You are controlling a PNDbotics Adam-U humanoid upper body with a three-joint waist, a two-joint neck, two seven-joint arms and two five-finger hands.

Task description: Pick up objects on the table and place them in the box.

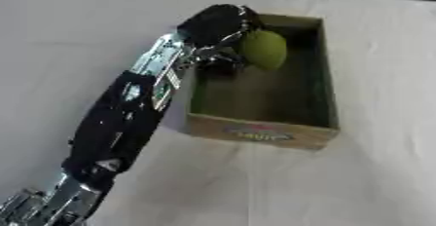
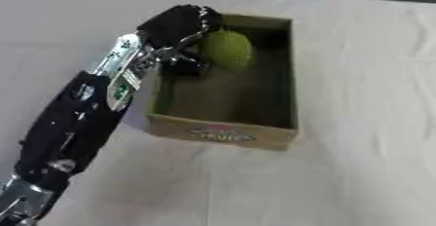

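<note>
Item one: your left hand (image 1: 217, 25), reaching in from the table's near left corner, fingers curled around a green fruit (image 1: 262, 49), held over the far left part of the box.

Item two: the cardboard box (image 1: 264, 133), open-topped, sitting toward the far edge of the table (image 1: 366, 181), a printed label on its near wall. The fruit sits within its walls, above the floor; you cannot tell whether it touches.

Item three: white cloth covering the table, wrinkled toward the right edge.
</note>
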